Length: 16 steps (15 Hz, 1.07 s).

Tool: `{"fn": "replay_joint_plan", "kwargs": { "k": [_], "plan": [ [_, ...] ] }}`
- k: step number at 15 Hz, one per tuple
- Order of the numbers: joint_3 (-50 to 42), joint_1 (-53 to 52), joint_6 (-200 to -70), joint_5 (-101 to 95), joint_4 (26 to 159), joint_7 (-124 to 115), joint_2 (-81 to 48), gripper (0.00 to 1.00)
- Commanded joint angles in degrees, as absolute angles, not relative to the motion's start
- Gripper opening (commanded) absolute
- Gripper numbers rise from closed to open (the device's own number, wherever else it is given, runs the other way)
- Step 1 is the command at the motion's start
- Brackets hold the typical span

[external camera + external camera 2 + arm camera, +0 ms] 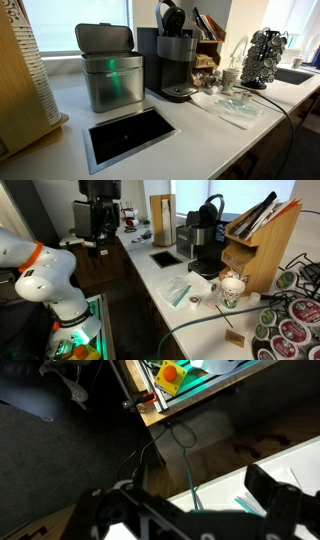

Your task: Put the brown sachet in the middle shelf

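Gripper point(172, 485) wide open, empty, hangs off surface point(150, 280) edge. Sachet point(234, 337) flat by pods point(290, 330), suits top-down pick. Rack point(262, 250) near, middle shelf front-open.

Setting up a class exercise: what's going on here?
Nothing is being handled yet. The arm is beside the counter, its gripper open and empty above the floor. A small brown sachet lies on the counter near the cup. The wooden rack stands beside the coffee machine.
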<state>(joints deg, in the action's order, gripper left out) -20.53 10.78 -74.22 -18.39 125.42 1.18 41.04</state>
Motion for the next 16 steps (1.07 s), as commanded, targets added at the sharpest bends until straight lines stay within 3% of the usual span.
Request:
{"fn": "replay_joint_plan", "kwargs": {
  "k": [1, 8, 12, 16],
  "plan": [
    [-19.6, 12.2, -74.4, -17.7, 125.0, 1.9, 40.3, 1.00],
    [-19.4, 12.2, -74.3, -17.5, 124.7, 1.9, 40.1, 1.00],
    [-21.2, 9.5, -85.0, -22.2, 124.9, 10.5, 37.8, 1.00],
    [-25.5, 5.8, -95.0, -16.3, 121.2, 22.3, 26.4, 1.00]
  ]
}}
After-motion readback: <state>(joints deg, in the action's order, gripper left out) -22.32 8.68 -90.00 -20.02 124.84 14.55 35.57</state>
